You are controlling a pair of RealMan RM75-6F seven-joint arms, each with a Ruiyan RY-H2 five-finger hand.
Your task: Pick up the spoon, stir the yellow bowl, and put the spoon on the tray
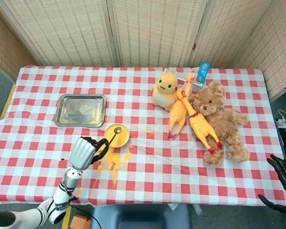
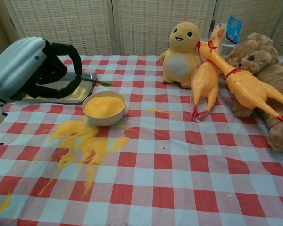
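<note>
The spoon (image 1: 113,137) is gripped in the left hand (image 1: 84,151) above the yellow bowl (image 1: 117,135). The right hand (image 1: 282,172) is held open off the tabletop's right edge.

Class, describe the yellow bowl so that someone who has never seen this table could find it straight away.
Start at the red-and-white checked table and find the metal tray on its left half. Just in front of the tray's right corner, beside a splash of spilled yellow powder, stands the yellow bowl. It is the only round dish there, full of yellow powder, unlike the flat rectangular tray and the toys far to the right.
</note>
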